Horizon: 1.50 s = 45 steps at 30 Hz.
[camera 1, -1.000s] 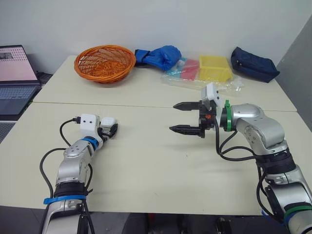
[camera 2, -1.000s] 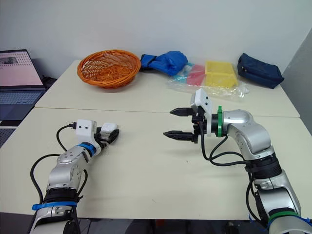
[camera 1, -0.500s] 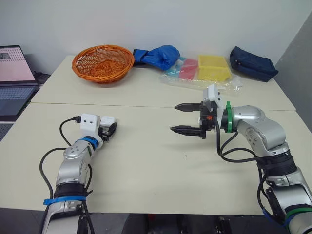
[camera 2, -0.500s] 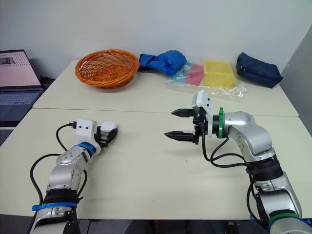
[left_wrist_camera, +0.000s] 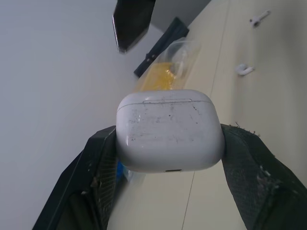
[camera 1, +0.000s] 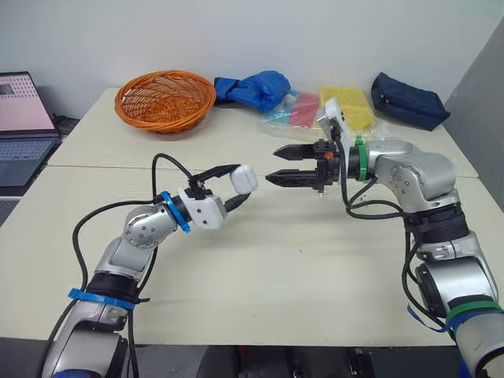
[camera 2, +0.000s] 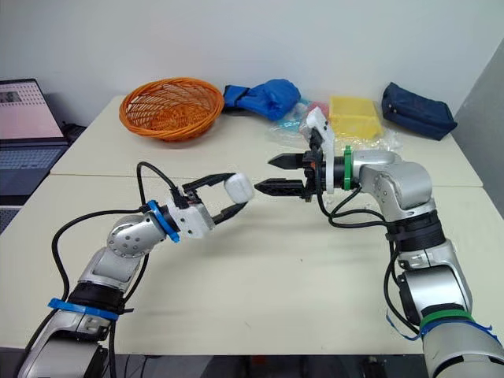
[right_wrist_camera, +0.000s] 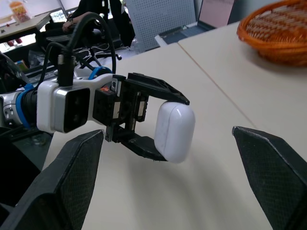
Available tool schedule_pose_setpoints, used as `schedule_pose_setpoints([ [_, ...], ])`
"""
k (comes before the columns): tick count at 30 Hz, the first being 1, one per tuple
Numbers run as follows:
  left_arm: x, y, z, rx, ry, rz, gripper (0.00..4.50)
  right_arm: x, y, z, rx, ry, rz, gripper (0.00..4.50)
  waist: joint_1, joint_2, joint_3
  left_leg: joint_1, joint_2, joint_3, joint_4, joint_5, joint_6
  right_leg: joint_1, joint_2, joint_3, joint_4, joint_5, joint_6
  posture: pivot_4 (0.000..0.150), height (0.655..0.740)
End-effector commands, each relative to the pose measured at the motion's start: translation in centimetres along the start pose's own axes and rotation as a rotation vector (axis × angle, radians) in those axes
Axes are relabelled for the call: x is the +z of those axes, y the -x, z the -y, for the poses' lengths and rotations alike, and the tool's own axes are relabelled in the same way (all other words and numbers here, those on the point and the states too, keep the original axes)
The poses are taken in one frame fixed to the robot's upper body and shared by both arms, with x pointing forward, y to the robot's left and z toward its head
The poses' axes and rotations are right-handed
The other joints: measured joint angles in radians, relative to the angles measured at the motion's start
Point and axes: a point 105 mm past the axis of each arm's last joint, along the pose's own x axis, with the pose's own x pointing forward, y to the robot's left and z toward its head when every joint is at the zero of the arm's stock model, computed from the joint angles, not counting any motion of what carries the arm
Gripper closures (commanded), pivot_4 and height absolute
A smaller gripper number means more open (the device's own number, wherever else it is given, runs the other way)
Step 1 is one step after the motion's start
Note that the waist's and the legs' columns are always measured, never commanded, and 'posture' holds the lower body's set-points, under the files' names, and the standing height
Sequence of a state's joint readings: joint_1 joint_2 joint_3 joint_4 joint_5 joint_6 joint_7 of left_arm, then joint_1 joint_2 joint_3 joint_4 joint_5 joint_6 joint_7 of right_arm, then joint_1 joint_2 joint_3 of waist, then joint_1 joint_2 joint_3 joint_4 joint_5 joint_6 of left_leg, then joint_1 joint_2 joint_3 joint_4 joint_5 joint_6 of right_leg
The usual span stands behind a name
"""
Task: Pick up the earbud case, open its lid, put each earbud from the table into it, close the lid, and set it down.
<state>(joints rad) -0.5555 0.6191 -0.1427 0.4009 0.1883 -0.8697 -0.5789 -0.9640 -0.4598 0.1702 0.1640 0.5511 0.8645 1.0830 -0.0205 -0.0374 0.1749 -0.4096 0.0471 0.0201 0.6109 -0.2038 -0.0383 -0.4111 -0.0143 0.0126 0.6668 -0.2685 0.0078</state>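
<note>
The white earbud case [camera 1: 245, 179] hangs above the middle of the table with its lid closed, and my left gripper [camera 1: 242, 182] is shut on it, one black finger [left_wrist_camera: 103, 163] on each side. My right gripper [camera 1: 270, 166] is open just to the right of the case, its two tips pointing at it with a small gap between. The right wrist view looks straight at the case [right_wrist_camera: 175, 130] in the left fingers. Two white earbuds [left_wrist_camera: 244, 70] [left_wrist_camera: 259, 18] lie on the table beyond the case in the left wrist view.
Along the back of the far table stand an orange wicker basket [camera 1: 164, 101], a blue cloth bundle [camera 1: 256, 88], a yellow box [camera 1: 346, 102] on clear plastic and a navy pouch [camera 1: 409, 101]. A laptop [camera 1: 24, 118] sits at the far left.
My left arm has lifted the case off the table's left side and carried it up toward the middle. My right gripper has moved only a little to face it.
</note>
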Motion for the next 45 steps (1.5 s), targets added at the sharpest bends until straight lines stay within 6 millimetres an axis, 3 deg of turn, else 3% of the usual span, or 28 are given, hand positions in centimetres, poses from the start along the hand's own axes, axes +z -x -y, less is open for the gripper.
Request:
schedule_pose_setpoints([
  [1, 1.1, -0.2, -1.3, 0.019, -0.085, 0.084, 1.69, 1.2, -0.2, -1.6, 0.085, 0.047, -0.01, 0.0, 0.0, 0.0, 0.0, -0.001, 0.0, 0.0, 0.0, 0.0, 0.0, -0.001, 0.0, 0.0, 0.0, 0.0, 0.0, 0.15, 0.74],
  [4, 1.6, -0.6, -2.2, 0.015, -0.169, 0.137, 1.69, 0.8, -1.2, -1.2, 0.065, 0.011, -0.006, 0.0, 0.0, 0.0, 0.0, -0.006, 0.0, 0.0, 0.002, 0.0, 0.0, -0.006, 0.001, -0.001, 0.004, 0.0, 0.0, 0.15, 0.74],
  [13, 1.9, -0.7, -3.0, 0.023, -0.21, 0.173, 1.69, 1.4, -2.6, -1.0, 0.061, -0.113, 0.07, 0.0, -0.006, 0.0, 0.0, -0.009, 0.0, 0.003, 0.014, 0.0, 0.0, -0.01, 0.003, 0.0, 0.014, 0.001, 0.002, 0.15, 0.74],
  [24, 2.3, -0.8, -3.2, 0.034, -0.216, 0.189, 1.69, 1.1, -3.7, -0.9, 0.042, -0.127, 0.089, 0.0, -0.006, 0.0, 0.0, -0.009, 0.001, 0.004, 0.018, 0.0, 0.0, -0.01, 0.007, 0.002, 0.014, 0.004, 0.003, 0.15, 0.74],
  [27, 2.5, -0.9, -3.2, 0.034, -0.219, 0.195, 1.69, 1.1, -3.7, -0.9, 0.04, -0.123, 0.09, 0.56, -0.006, 0.0, 0.0, -0.009, 0.001, 0.004, 0.018, 0.0, 0.0, -0.01, 0.007, 0.002, 0.014, 0.004, 0.003, 0.15, 0.74],
  [35, 2.6, -1.2, -3.4, 0.035, -0.221, 0.204, 1.69, 1.2, -3.8, -0.2, 0.006, -0.116, 0.101, 3.42, -0.006, 0.0, 0.0, -0.009, 0.001, 0.004, 0.018, 0.0, 0.0, -0.01, 0.007, 0.002, 0.014, 0.004, 0.003, 0.15, 0.74],
  [45, 2.9, -1.4, -3.3, 0.045, -0.218, 0.209, 1.69, 0.7, -3.8, -0.3, 0.017, -0.105, 0.085, 3.56, -0.006, 0.0, 0.0, -0.009, 0.001, 0.004, 0.018, 0.0, 0.0, -0.01, 0.007, 0.002, 0.014, 0.004, 0.003, 0.15, 0.74],
])
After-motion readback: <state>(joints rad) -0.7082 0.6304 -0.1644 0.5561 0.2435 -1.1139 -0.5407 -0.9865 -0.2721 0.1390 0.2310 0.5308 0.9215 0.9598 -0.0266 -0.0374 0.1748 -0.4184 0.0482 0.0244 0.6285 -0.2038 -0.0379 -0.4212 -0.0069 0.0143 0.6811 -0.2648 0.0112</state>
